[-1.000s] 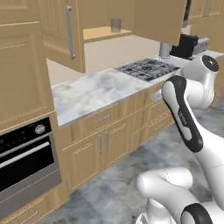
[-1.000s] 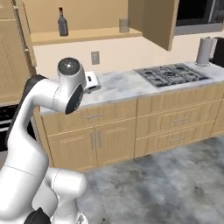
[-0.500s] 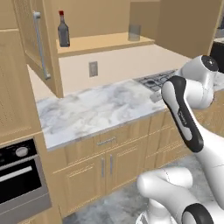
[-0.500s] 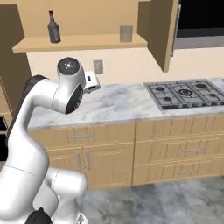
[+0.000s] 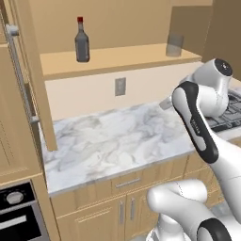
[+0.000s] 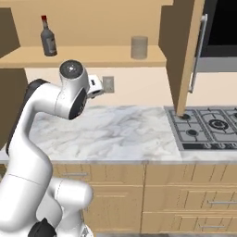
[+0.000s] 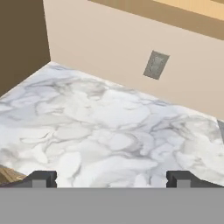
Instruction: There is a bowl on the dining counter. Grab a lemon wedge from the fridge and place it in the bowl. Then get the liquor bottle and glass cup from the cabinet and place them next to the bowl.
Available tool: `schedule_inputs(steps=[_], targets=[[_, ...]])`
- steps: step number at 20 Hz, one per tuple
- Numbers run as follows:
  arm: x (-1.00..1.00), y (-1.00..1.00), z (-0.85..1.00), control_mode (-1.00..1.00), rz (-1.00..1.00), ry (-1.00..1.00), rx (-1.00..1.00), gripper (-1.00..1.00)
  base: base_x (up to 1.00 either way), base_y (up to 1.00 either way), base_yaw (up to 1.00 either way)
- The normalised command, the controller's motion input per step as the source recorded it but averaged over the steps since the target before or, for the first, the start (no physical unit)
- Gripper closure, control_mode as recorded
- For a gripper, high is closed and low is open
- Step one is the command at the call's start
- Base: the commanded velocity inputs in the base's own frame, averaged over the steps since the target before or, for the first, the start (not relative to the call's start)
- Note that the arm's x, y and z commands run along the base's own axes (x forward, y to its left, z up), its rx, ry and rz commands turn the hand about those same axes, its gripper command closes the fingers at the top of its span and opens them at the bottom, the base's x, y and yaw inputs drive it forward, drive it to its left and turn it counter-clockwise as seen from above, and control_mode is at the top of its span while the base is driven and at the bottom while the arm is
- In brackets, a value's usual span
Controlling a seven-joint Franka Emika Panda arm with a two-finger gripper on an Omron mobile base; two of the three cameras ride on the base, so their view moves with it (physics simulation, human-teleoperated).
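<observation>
The dark liquor bottle (image 5: pixel 82 40) (image 6: pixel 47 37) with a red cap stands upright at the left of the open cabinet's shelf (image 5: pixel 117 60) (image 6: pixel 92 56). The glass cup (image 5: pixel 174 44) (image 6: pixel 139 47) stands at the shelf's right end. My gripper (image 7: pixel 111 179) is open with nothing between its fingertips. It hovers in front of the marble counter, higher than the shelf, and faces the back wall. The bowl and the lemon wedge are out of view.
The marble counter (image 5: pixel 117 141) (image 6: pixel 120 134) (image 7: pixel 105 131) runs under the cabinet, with a wall outlet (image 5: pixel 120 86) (image 6: pixel 108 84) (image 7: pixel 155 64) behind it. Open cabinet doors (image 5: pixel 28 75) (image 6: pixel 185 51) jut out at either side. A gas stove (image 6: pixel 208 127) lies to the right and an oven (image 5: pixel 19 216) to the lower left.
The whole scene has grown larger as the base turned and drove towards the counter, and the open cabinet now sits in front. The gripper has stayed open.
</observation>
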Motion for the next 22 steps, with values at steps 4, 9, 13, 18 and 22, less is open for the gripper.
schedule_inputs(steps=[4, 9, 13, 18, 22], targets=[[0.00, 0.00, 0.00, 1.00, 0.00, 0.00, 0.00, -1.00, 0.68, -0.06, 0.12], [0.00, 0.00, 0.00, 1.00, 0.00, 0.00, 0.00, -1.00, 0.49, 0.00, 0.02], [0.00, 0.00, 0.00, 1.00, 0.00, 0.00, 0.00, -1.00, 0.42, 0.00, 0.01], [0.00, 0.00, 0.00, 1.00, 0.00, 0.00, 0.00, -1.00, 0.36, 0.00, 0.01], [0.00, 0.00, 0.00, 1.00, 0.00, 0.00, 0.00, -1.00, 0.09, 0.00, 0.01]])
